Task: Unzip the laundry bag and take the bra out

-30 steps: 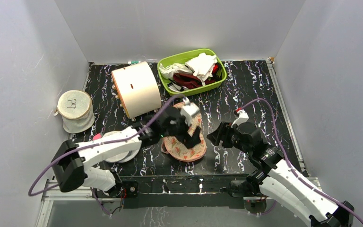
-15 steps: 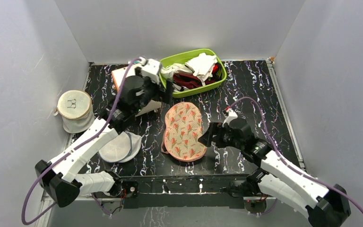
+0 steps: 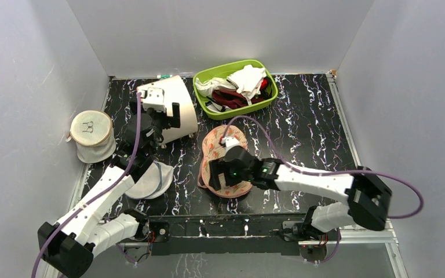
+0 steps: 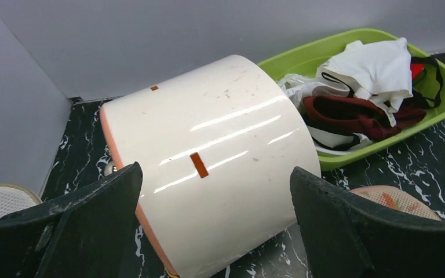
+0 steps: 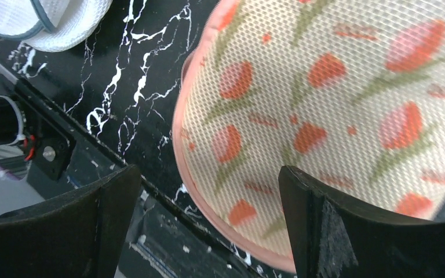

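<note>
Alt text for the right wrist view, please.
Open right gripper hangs over the pink edge of the tulip-print laundry bag, lying flat on the black marbled table. A white mesh pouch shows at top left.

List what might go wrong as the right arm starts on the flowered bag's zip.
1. No zip pull clearly shows in any view; the right jaws, open over the laundry bag, may pinch mesh instead.
2. The left jaws stand open by the white cylinder, so nothing pins the bag; a tug may drag it.
3. Its near end lies by the table edge and might slide off.
</note>
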Action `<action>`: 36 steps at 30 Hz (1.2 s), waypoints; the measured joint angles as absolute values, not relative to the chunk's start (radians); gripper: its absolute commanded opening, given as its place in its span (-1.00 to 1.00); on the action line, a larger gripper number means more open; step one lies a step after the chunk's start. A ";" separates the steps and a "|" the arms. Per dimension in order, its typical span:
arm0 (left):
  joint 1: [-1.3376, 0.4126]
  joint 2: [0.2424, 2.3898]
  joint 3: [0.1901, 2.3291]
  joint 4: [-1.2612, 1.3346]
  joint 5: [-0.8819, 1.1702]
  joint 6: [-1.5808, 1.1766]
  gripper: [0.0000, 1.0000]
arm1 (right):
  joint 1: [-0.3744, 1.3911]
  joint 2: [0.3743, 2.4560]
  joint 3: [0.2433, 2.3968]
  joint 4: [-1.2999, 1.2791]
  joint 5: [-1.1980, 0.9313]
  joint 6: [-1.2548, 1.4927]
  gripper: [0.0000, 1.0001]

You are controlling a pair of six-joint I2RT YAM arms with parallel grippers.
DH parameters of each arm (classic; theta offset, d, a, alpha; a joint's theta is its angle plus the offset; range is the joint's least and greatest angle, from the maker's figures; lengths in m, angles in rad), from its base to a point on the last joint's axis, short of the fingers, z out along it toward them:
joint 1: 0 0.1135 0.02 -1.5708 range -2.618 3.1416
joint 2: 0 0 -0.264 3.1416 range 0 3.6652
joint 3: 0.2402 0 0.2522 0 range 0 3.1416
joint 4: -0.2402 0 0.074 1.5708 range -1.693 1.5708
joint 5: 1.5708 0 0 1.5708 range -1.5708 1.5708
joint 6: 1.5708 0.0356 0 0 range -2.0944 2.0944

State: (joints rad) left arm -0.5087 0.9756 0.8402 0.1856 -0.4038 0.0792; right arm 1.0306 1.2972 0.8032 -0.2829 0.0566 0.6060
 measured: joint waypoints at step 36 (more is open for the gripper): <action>-0.497 0.838 0.759 0.302 -0.543 0.127 0.97 | 1.251 1.757 1.347 -0.794 0.684 0.698 0.66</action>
State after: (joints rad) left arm -0.4973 0.8379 0.7586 0.3023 -0.5430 0.1272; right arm 1.2514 1.7569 1.3468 -0.7944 0.6842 0.6979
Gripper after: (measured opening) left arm 0.983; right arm 0.856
